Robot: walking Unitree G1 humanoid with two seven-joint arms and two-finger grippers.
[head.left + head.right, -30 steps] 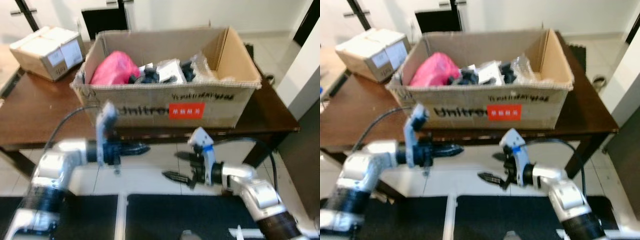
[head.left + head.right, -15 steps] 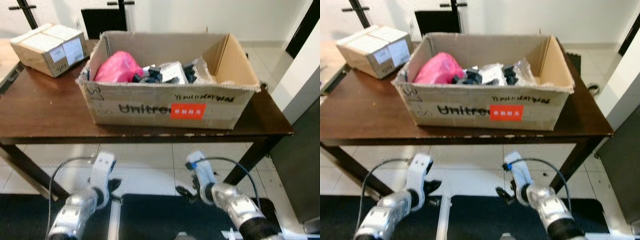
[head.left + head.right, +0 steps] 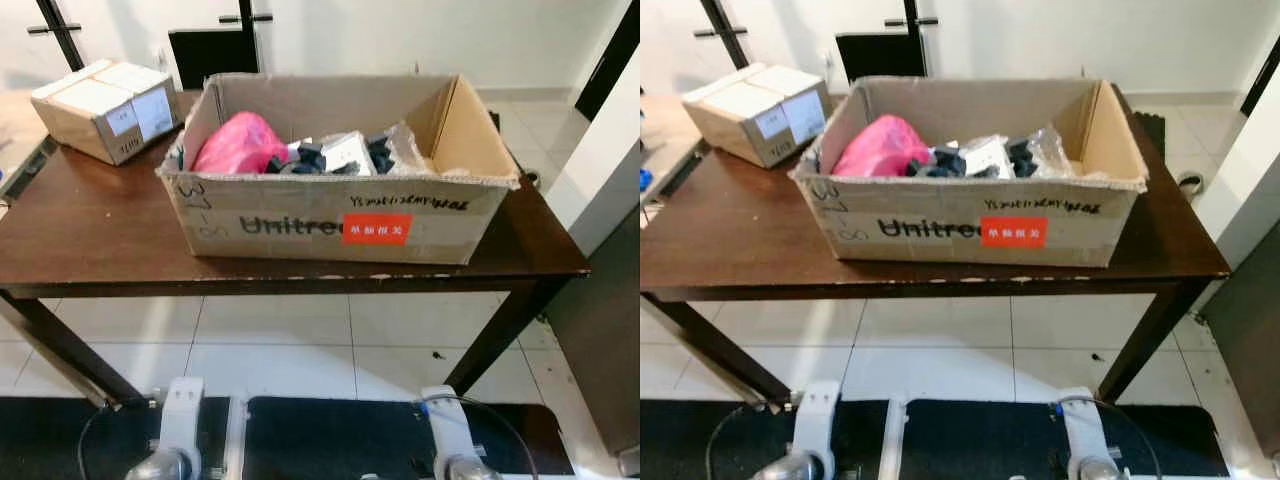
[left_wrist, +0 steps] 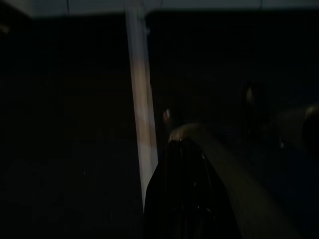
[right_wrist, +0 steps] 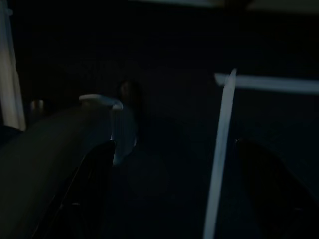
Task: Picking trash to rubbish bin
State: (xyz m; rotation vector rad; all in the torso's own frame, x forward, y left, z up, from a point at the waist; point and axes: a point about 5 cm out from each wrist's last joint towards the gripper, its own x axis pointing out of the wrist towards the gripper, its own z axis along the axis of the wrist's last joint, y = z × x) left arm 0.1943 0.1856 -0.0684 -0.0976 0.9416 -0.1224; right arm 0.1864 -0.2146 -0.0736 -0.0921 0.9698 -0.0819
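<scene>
A big open cardboard box (image 3: 340, 215) sits on the dark wooden tabletop (image 3: 90, 240), its long printed side with a red sticker (image 3: 377, 228) facing the robot. Inside lies the trash: a crumpled pink bag (image 3: 238, 143) at the robot's left end, then a jumble of black pieces (image 3: 305, 160) and a white packet (image 3: 345, 150) in the middle, with clear plastic wrap (image 3: 408, 148) toward the right end. The right end of the box floor looks bare, next to the raised end flap.

A smaller sealed carton (image 3: 105, 107) with white labels stands on the tabletop's far left corner, close beside the big box.

Both arms hang low at the near edge of the scene, below the tabletop (only their white wrist housings peek up): the left arm (image 3: 180, 425) and the right arm (image 3: 445, 435), over black floor mats (image 3: 330, 435) on white tile.

The left wrist view is very dark; the left claw (image 4: 184, 199) shows as a single dark shape with its fingers pressed together, beside a pale strip. In the right wrist view the right claw (image 5: 177, 189) has its fingers spread wide, gripping nothing.
</scene>
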